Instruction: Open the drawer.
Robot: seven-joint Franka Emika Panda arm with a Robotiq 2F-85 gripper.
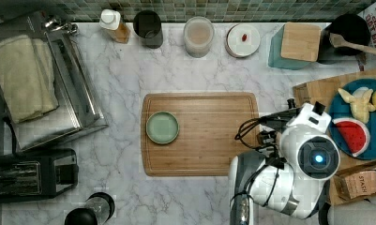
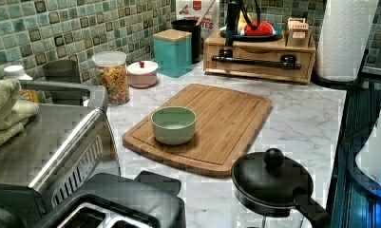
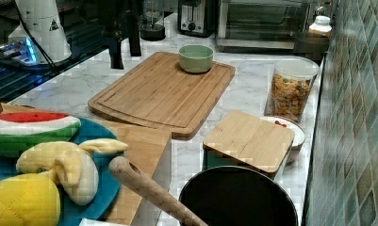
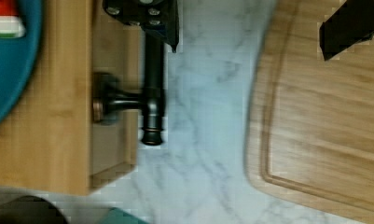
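Marble counter point(image 1: 120, 93) with green mosaic tile backsplash point(image 2: 45, 33) behind it. Gripper point(image 4: 250, 18) hangs over the counter strip between the drawer and the cutting board point(image 1: 199, 133); in the wrist view one finger point(image 4: 149, 14) lines up with the drawer's black bar handle point(image 4: 153, 84) and the other finger point(image 4: 350, 23) is far off over the board edge, so the jaws are spread wide and hold nothing; contact with the bar cannot be told for sure. Drawer point(image 2: 259, 61) sits in a light-wood box at the far end of the counter in the left view, front pushed in flush, handle across its face. On top of the box: blue plate point(image 1: 359, 122) with toy watermelon point(image 3: 28, 125) and banana point(image 3: 73, 162). Green bowl point(image 1: 162, 127) stands on the board toward the top view's left. Along the backsplash: pasta jar point(image 2: 112, 76), small white lidded dish point(image 2: 142, 72), teal canister with wood lid point(image 2: 172, 51), black utensil pot point(image 3: 238, 197) with wooden spoon point(image 3: 149, 188). Toaster oven point(image 1: 49, 89) with folded towel point(image 1: 21, 75) on it, and black toaster point(image 1: 31, 176), at the top view's left. Paper towel roll point(image 2: 345, 38) beside the drawer box in the left view. Arm body point(image 1: 289, 173) at the top view's lower right.
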